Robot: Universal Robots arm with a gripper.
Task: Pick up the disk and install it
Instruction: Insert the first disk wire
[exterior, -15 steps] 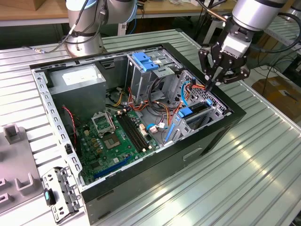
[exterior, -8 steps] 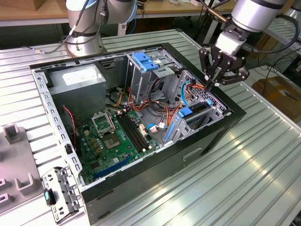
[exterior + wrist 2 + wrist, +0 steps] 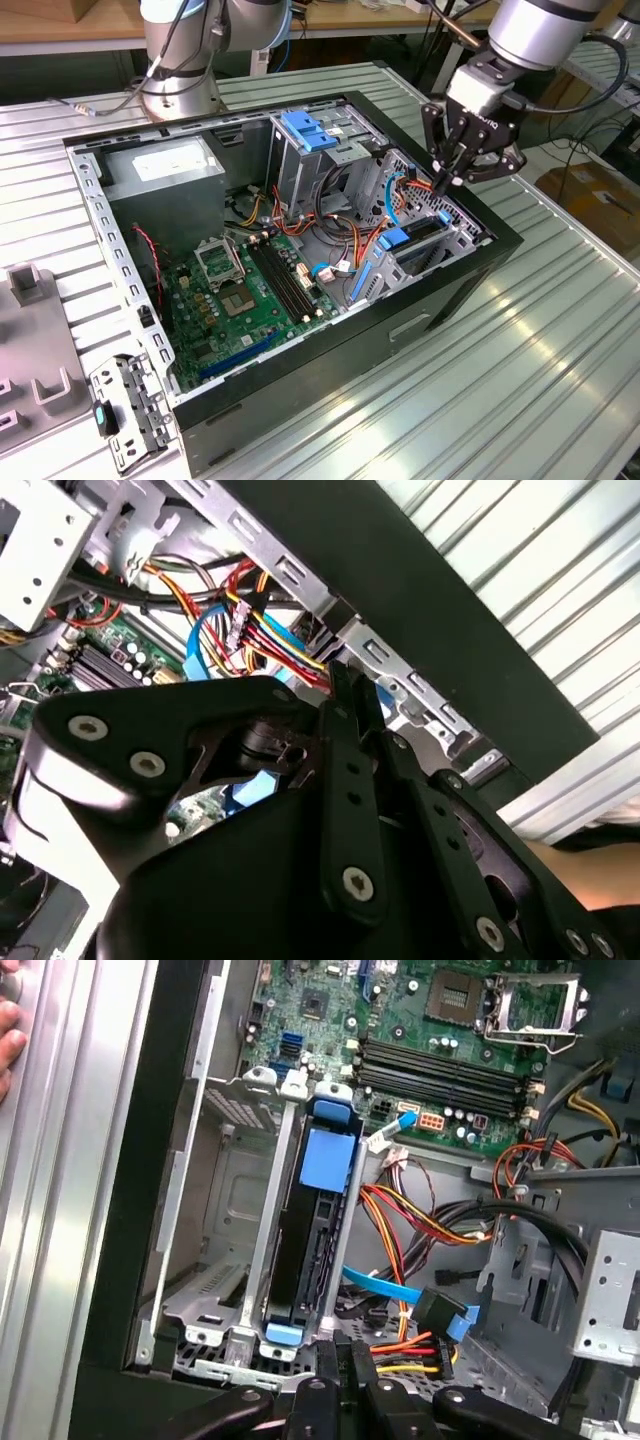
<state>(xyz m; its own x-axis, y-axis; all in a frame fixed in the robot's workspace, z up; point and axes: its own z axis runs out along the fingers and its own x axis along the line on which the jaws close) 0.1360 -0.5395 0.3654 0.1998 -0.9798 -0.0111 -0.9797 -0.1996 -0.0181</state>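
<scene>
Disk (image 3: 312, 1245): seen edge-on in the drive bay (image 3: 205, 1260), at the exterior view's right of the case (image 3: 300, 395); probably seated, though depth is hard to judge.
Gripper (image 3: 446, 182): held just above the bay's far end, fingertips drawn together, nothing seen clamped.
Handling: judged dense, rigid and shock-sensitive; best taken by the blue side rails, label face avoided.

Setting: robotics lab or workshop. A ribbed aluminium table (image 3: 560, 330) carries an opened computer case (image 3: 330, 370) and the robot arm's base (image 3: 180, 95). Wooden workbench (image 3: 60, 28) behind it; cardboard box (image 3: 590, 195) on the floor at the exterior view's right.
</scene>
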